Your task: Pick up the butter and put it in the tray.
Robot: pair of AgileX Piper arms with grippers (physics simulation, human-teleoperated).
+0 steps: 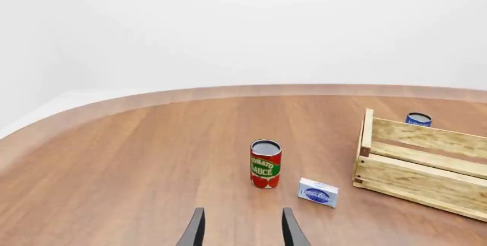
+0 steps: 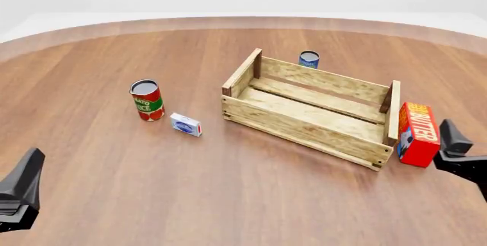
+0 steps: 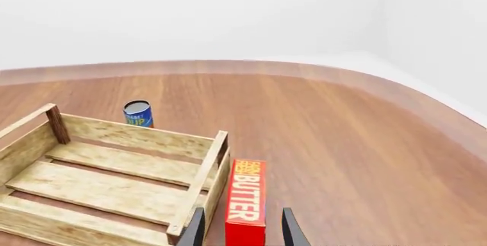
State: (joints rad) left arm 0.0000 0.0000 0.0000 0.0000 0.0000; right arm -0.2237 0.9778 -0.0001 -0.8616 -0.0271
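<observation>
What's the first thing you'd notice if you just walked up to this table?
Probably the big wooden tray in the middle, with nothing inside. Next, the bright red butter standing against its right end, with the right gripper open just in front of it. A tomato sauce can stands off to the left.

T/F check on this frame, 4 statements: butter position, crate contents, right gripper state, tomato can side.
1. The butter stands outside the tray, against its right end. True.
2. The tray holds the blue can. False: the can stands on the table beyond it; the tray is empty.
3. The right gripper is shut on the butter. False: open, fingers either side of it.
4. The tomato sauce can stands left of the tray. True.
</observation>
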